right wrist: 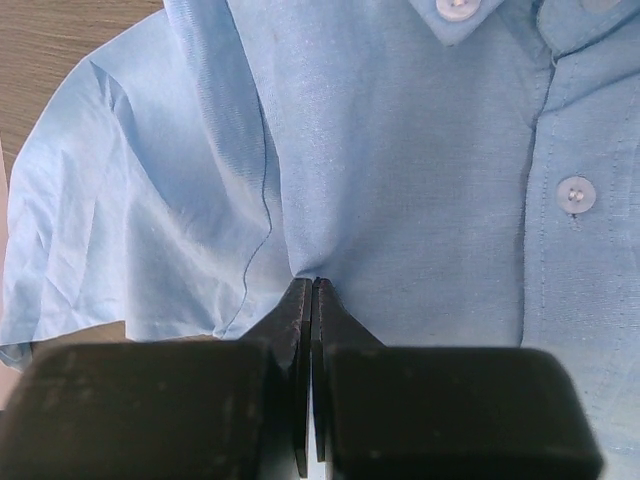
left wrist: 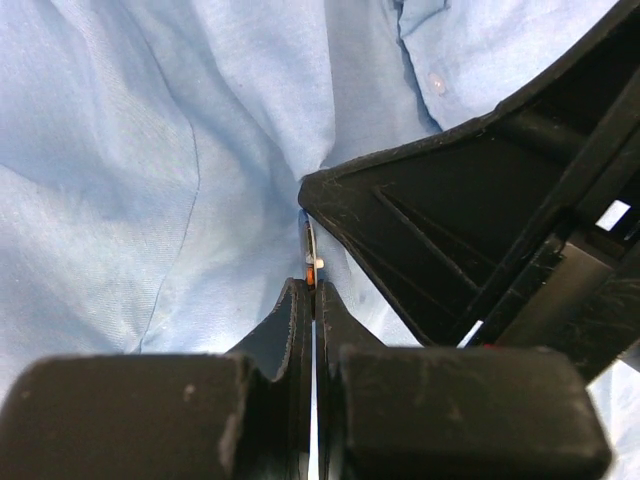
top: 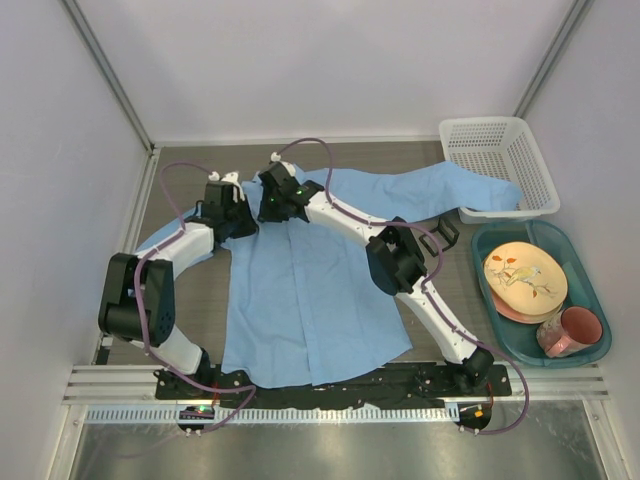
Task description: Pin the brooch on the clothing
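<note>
Lying flat on the bench (top: pixel 400 160), the blue shirt (top: pixel 310 300) has its collar at the far end. There the left tool (left wrist: pixel 313 292) is closed on the small brooch (left wrist: pixel 310 250) against the cloth, and the right tool (right wrist: pixel 315 285) beside it pinches a fold.

Bright, even light with soft shadows; wrist views blur near the lens.

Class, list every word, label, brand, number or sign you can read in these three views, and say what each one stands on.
None: no readable text shows in any view.
The shirt, basket and mug carry no lettering.
The plate bears only a painted picture, no words.
</note>
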### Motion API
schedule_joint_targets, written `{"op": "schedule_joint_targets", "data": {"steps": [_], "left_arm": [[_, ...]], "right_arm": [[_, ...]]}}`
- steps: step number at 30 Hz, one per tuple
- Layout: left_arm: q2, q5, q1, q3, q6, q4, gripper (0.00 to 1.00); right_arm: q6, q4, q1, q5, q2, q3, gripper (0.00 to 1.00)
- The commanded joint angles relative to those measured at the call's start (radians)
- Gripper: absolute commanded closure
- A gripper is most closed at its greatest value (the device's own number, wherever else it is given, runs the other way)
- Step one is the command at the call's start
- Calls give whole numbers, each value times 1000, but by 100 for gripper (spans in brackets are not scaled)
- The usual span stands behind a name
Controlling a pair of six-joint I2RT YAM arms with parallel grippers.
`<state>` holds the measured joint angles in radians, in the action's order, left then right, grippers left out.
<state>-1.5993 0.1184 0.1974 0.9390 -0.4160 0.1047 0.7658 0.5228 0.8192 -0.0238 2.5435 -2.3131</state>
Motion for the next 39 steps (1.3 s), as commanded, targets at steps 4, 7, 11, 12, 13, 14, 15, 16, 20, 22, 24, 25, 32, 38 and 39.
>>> {"op": "schedule_joint_targets", "data": {"steps": [4, 7, 11, 12, 13, 14, 15, 16, 20, 22, 24, 25, 32, 38, 39], "left_arm": [[65, 61, -7, -2, -4, -123, 100], [59, 69, -9, 0, -4, -126, 100], [59, 75, -10, -3, -4, -137, 100], [59, 78, -10, -3, -7, -137, 100], [61, 79, -10, -5, -7, -141, 100], [61, 81, -10, -3, -7, -142, 100], [61, 82, -10, -5, -7, -140, 100], [61, 83, -10, -5, -4, -135, 100], [55, 82, -10, -2, 16, -114, 100], [55, 87, -10, -3, 34, -112, 100], [55, 89, -12, -5, 49, -108, 100], [55, 84, -12, -6, 57, -108, 100], [56, 89, -12, -17, 118, -125, 100], [68, 135, -12, -26, 123, -131, 100], [71, 139, -12, -28, 112, -138, 100]], "right_arm": [[-19, -27, 9, 47, -57, 1, 99], [-30, -35, 8, 48, -60, -6, 95], [-36, -40, -2, 47, -62, -12, 86], [-39, -40, -2, 47, -60, -12, 82], [-40, -43, -5, 47, -60, -12, 79], [-45, -46, -6, 50, -61, -19, 72], [-55, -49, -11, 54, -62, -23, 69], [-65, -56, -12, 61, -62, -31, 66], [-121, -87, -35, 108, -83, -60, 49], [-164, -95, -54, 155, -101, -52, 44], [-190, -101, -69, 197, -130, -19, 36], [-215, -104, -86, 232, -140, -3, 33], [-302, -204, -190, 462, -252, 257, 31], [-349, -277, -218, 542, -310, 412, 44], [-346, -277, -218, 553, -307, 420, 45]]}}
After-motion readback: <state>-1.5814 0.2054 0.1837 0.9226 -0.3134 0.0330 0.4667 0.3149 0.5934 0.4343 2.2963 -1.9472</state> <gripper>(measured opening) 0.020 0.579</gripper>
